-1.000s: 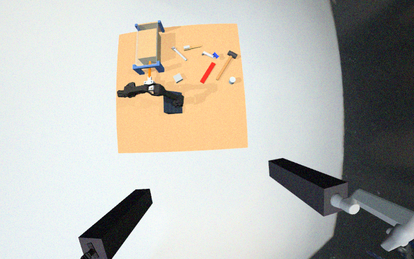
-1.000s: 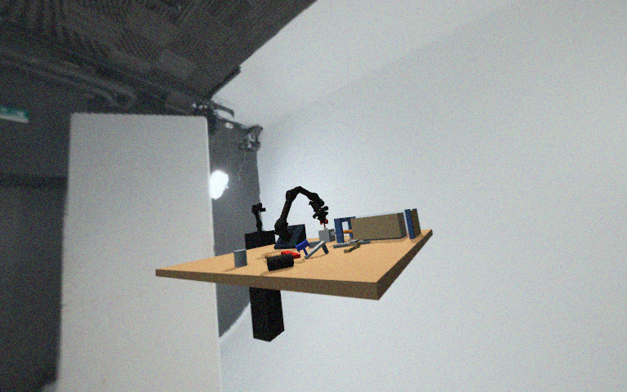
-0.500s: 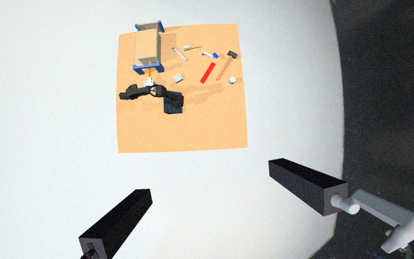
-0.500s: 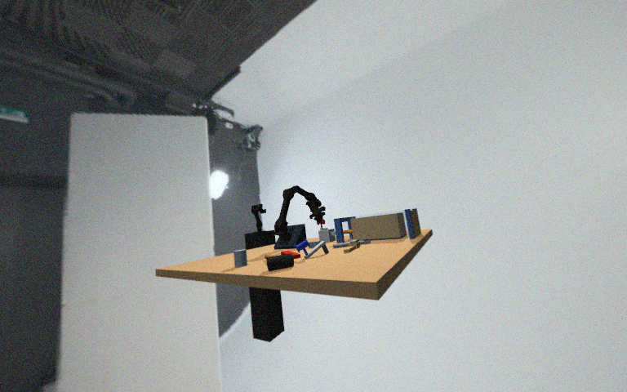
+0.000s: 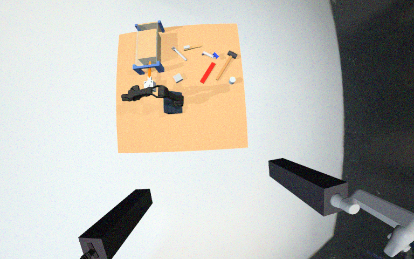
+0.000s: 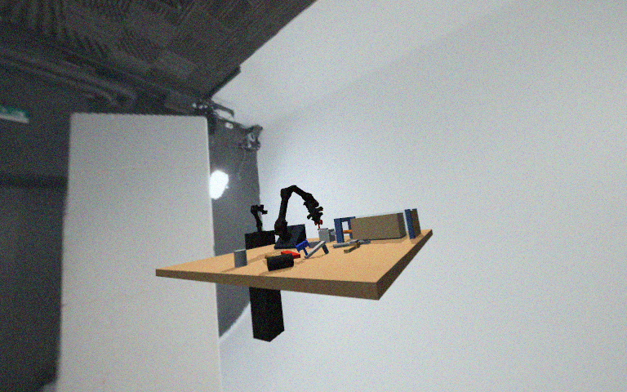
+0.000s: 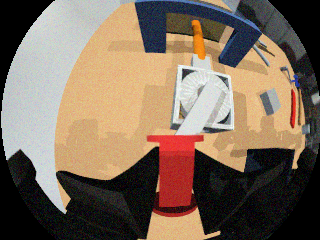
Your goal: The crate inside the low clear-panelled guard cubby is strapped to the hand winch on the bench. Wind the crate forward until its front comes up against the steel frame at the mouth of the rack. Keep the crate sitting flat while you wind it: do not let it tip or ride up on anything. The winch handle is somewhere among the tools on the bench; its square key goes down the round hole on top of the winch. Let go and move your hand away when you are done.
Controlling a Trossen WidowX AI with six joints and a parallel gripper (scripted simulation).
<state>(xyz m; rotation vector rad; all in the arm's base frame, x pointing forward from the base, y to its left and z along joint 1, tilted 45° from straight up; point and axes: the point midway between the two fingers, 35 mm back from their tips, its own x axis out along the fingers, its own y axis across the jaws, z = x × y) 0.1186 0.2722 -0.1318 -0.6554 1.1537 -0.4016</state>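
My gripper (image 6: 318, 221) (image 7: 172, 151) is shut on the red grip of the winch handle. The handle's flat pale arm (image 7: 199, 114) reaches from the grip over the drum of the winch (image 5: 148, 83) (image 6: 324, 234) (image 7: 206, 68); its key end and the round hole are hidden, so seating cannot be told. An orange strap (image 5: 149, 73) (image 7: 199, 44) runs from the winch under the blue steel frame (image 5: 142, 67) (image 6: 339, 229) (image 7: 152, 31). The tan crate (image 5: 147, 44) (image 6: 376, 226) sits flat inside the clear-panelled cubby, with a short gap between its front and the frame.
To the winch's right are a grey block (image 5: 177, 77) (image 7: 270, 101), a red bar (image 5: 207, 72), a mallet (image 5: 224, 67) and a pale cylinder (image 5: 232, 80) (image 6: 239, 257). A wrench (image 5: 179, 54), a brush (image 5: 192, 47) and a blue-and-white tool (image 5: 208, 54) lie farther back.
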